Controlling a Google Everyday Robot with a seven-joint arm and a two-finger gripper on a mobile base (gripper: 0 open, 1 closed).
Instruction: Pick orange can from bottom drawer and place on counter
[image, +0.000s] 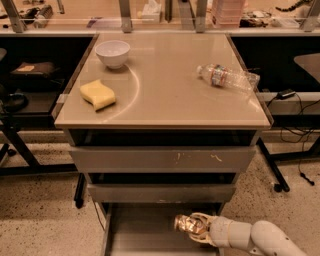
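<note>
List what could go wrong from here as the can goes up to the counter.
1. The gripper holds the orange can low over the bottom drawer, close to the middle drawer front; the lift may clip it.
2. The plastic bottle lies on its side near the right edge of the counter, the arm's side; a sweep could roll it off.
3. The can looks shiny and might slip.

One bowl (112, 52), sponge (97, 95), bottle (227, 77), can (185, 223), counter (165, 100); three drawers (145, 236); one gripper (194, 227) at five o'clock, clasping the can.
</note>
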